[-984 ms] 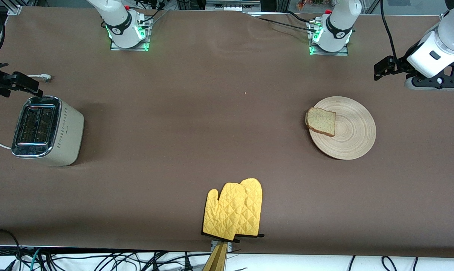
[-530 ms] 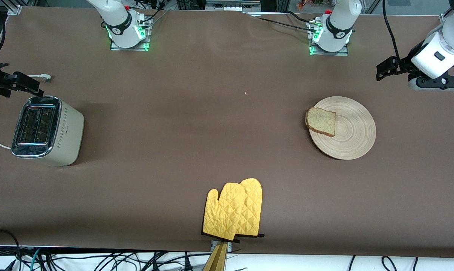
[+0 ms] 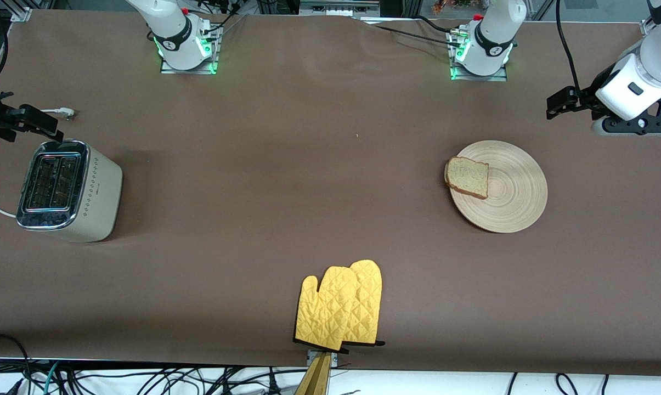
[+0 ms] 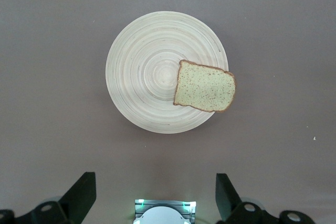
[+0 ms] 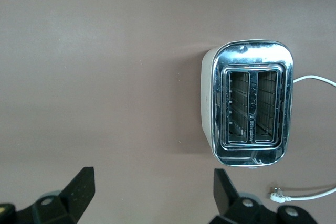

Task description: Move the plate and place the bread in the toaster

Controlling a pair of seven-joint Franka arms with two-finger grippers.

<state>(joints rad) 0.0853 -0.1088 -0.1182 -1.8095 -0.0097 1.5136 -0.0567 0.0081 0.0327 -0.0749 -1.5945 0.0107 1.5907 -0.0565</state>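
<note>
Only the front view shows the yellow mitts (image 3: 339, 307). The bread (image 4: 205, 86) lies on the plate (image 4: 142, 72), poking over its rim. Left gripper (image 4: 155, 195) and right gripper (image 5: 152, 192) are wide open, holding nothing; the right hangs by the toaster (image 5: 252, 103).

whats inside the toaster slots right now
Both slots of the toaster look empty: only the wire guides show. The slot bottoms are too dark to see. The bread lies on the plate.

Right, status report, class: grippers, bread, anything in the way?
Left gripper open, up above round wooden plate. Right gripper open beside cream two-slot toaster. Brown bread slice on plate's edge. Yellow oven mitts clear of path.
</note>
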